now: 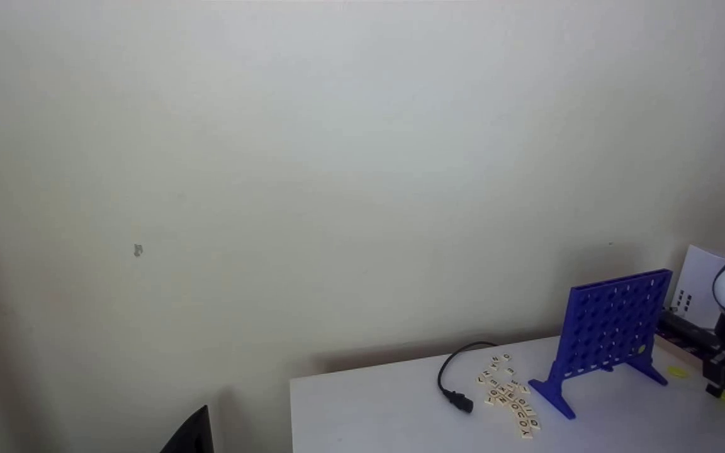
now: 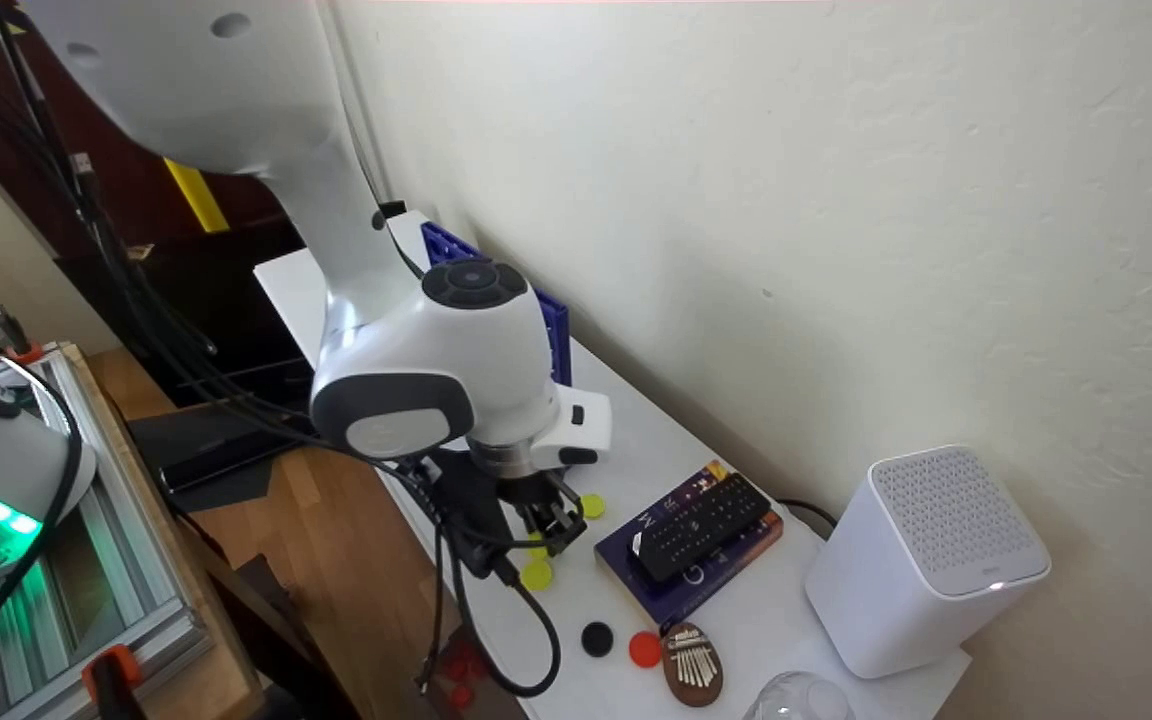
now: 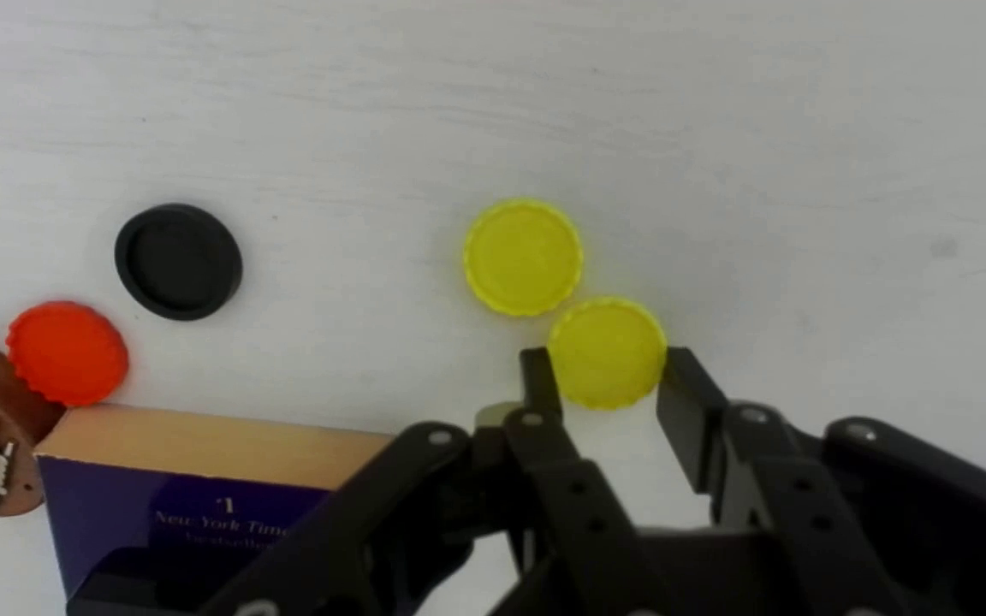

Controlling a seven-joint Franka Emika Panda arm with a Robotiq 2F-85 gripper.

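Observation:
My gripper (image 3: pixel 608 352) is low over the white table, its fingertips shut against both sides of a yellow disc (image 3: pixel 606 376). That disc lies about level with the tabletop. A second yellow disc (image 3: pixel 524 257) lies just beside it, up and left in the wrist view. A third yellow disc (image 3: pixel 500 414) is mostly hidden behind the left finger; it shows in an exterior view (image 2: pixel 592 506). A black disc (image 3: pixel 178 262) and a red disc (image 3: pixel 68 353) lie farther left. The gripper also shows in both exterior views (image 1: pixel 722 384) (image 2: pixel 558 530).
A blue upright rack with holes (image 1: pixel 614 321) stands near the gripper. A book (image 2: pixel 661 597) with a black keyboard (image 2: pixel 701 525) on top, a thumb piano (image 2: pixel 692 665) and a white speaker-like box (image 2: pixel 926 570) stand nearby. Letter tiles (image 1: pixel 513 402) and a black plug cable (image 1: pixel 460 401) lie beyond the rack.

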